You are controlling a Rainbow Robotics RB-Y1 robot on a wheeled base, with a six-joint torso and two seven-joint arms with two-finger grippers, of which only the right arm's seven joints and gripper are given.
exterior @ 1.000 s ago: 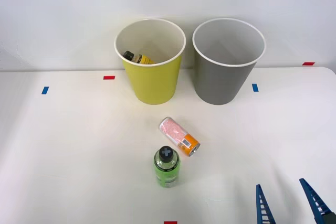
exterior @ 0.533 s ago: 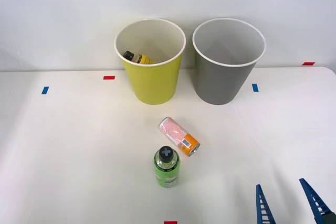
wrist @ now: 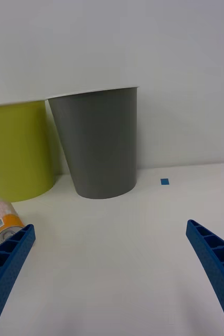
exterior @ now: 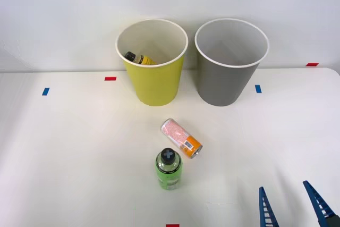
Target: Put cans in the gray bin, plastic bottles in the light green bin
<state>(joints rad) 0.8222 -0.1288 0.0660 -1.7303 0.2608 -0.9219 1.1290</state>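
Note:
A pink-and-orange can (exterior: 181,138) lies on its side in the middle of the white table, also seen as a can (wrist: 0,221) in the right wrist view. Just in front of it stands a bright green plastic bottle (exterior: 169,169) with a black cap. At the back stand the light green bin (exterior: 153,81) (wrist: 18,151), with a yellow-labelled bottle (exterior: 139,58) inside, and the gray bin (exterior: 227,82) (wrist: 98,144) to its right. My right gripper (exterior: 290,206) (wrist: 109,273) is open and holds nothing, low at the front right, well apart from the can and the bottle.
The white table (exterior: 64,147) reaches back to a white wall. Small tape marks lie on it: red (exterior: 110,78), blue (exterior: 45,91), blue (exterior: 258,89), red (exterior: 312,64) and red (exterior: 172,225) at the front edge.

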